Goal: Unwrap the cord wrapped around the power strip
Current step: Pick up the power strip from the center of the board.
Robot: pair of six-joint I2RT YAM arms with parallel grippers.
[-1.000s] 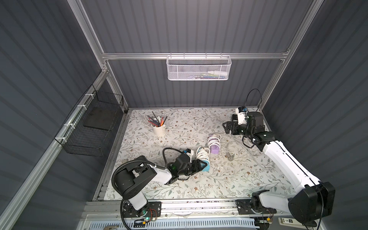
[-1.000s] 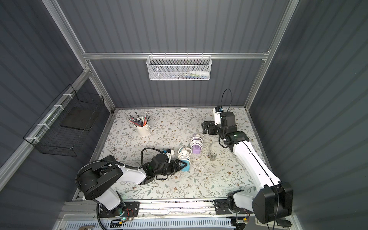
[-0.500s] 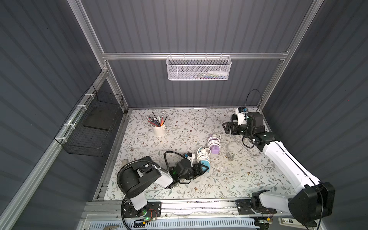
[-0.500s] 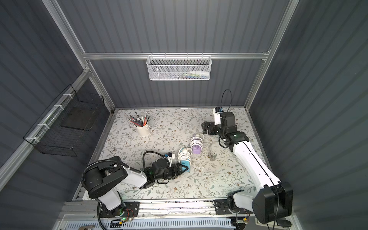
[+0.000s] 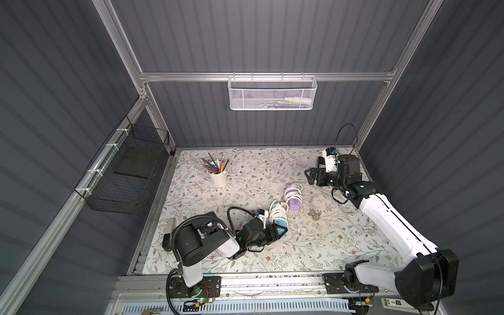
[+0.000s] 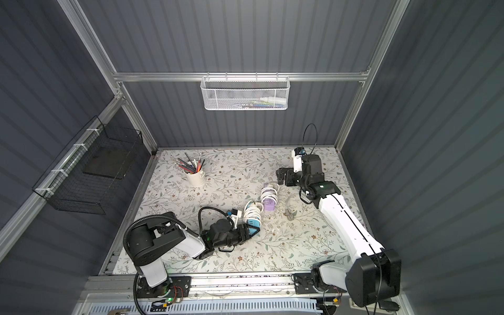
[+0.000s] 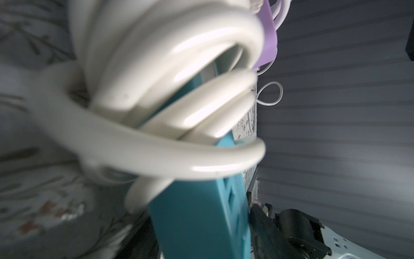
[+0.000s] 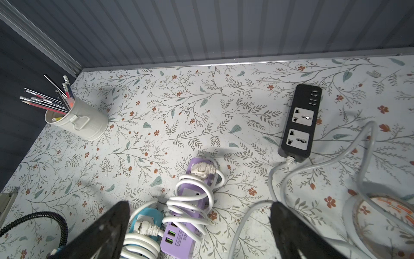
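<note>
A teal power strip [image 5: 282, 230] [image 7: 197, 224] lies near the table's front middle, with a thick white cord [image 5: 278, 212] [image 7: 170, 161] coiled around it. My left gripper [image 5: 274, 235] [image 6: 245, 232] lies low along the table and is closing around the strip's near end, one dark finger [image 7: 259, 224] against its socket face. Touching it farther back lies a purple power strip [image 5: 294, 200] [image 8: 186, 213], also wound in white cord. My right gripper [image 5: 313, 177] [image 8: 199, 233] hovers open and holds nothing at the back right, above and beyond the purple strip.
A black power strip [image 8: 300, 123] lies unwrapped at the back right, its grey cord [image 5: 343, 212] trailing forward under the right arm. A pencil cup [image 5: 217, 174] stands back left. A white mesh basket [image 5: 272, 94] and a black wire basket [image 5: 128, 174] hang on the walls.
My left arm has swung a little toward the front edge and its jaws have narrowed around the teal strip's end. The right arm has not moved.
</note>
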